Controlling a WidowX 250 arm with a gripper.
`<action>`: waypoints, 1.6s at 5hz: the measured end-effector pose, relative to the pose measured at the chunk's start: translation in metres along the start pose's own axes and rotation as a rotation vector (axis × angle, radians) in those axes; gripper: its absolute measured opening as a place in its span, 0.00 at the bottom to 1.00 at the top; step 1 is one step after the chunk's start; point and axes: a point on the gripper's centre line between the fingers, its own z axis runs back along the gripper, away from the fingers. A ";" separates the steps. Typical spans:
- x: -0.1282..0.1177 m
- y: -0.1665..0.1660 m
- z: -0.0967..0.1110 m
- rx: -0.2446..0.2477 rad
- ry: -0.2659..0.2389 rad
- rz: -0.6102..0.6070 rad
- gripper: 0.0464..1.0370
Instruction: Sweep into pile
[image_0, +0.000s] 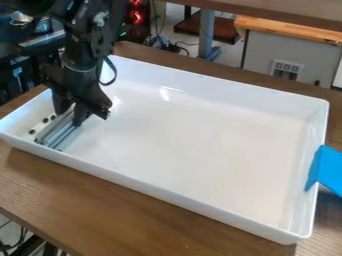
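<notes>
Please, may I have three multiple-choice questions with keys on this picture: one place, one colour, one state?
1. Where in the rectangular white tray are the small dark round bits?
A) left end
B) middle
C) right end

2. Which colour is the folded sheet at the tray's right rim?
A) red
B) blue
C) yellow

3. How is the grey ridged tool?
A) lying outside the tray
B) leaning on the right wall
C) held by the black hand

1 A: they lie beside the tool. 2 B: the sheet shows bright blue. 3 C: its upper end sits in the hand's grip.
</notes>
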 end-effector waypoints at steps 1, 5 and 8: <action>0.000 -0.016 0.026 -0.138 0.027 0.026 0.32; 0.012 -0.071 0.051 -0.262 -0.060 0.149 0.32; -0.006 -0.057 0.027 -0.249 -0.025 0.135 0.32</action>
